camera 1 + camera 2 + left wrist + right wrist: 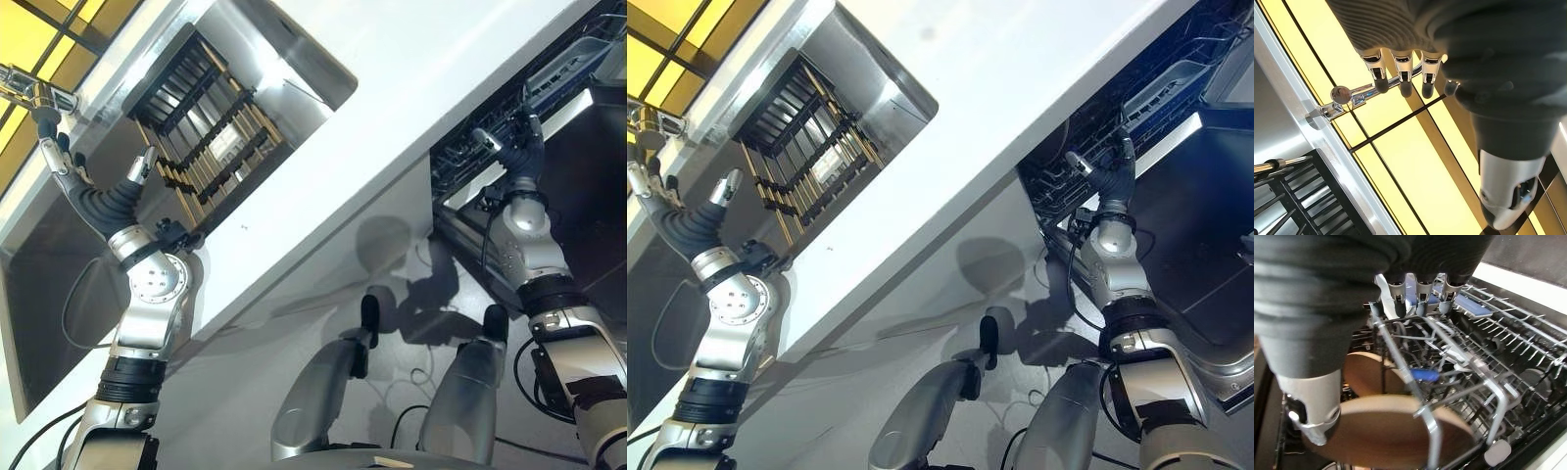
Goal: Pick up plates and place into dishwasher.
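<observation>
The nearer brown plate (1396, 431) is blurred, its lower edge cut off.

The white tabletop (411, 88) crosses the middle of the frame. A sink (294, 73) sits in it, holding a dark rack (201, 122).

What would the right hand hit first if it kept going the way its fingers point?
Most likely the wire rack of the dishwasher: the right hand has its fingertips almost at the wires. The brown plate sits nearer the wrist, off that line. Depth is uncertain.
</observation>
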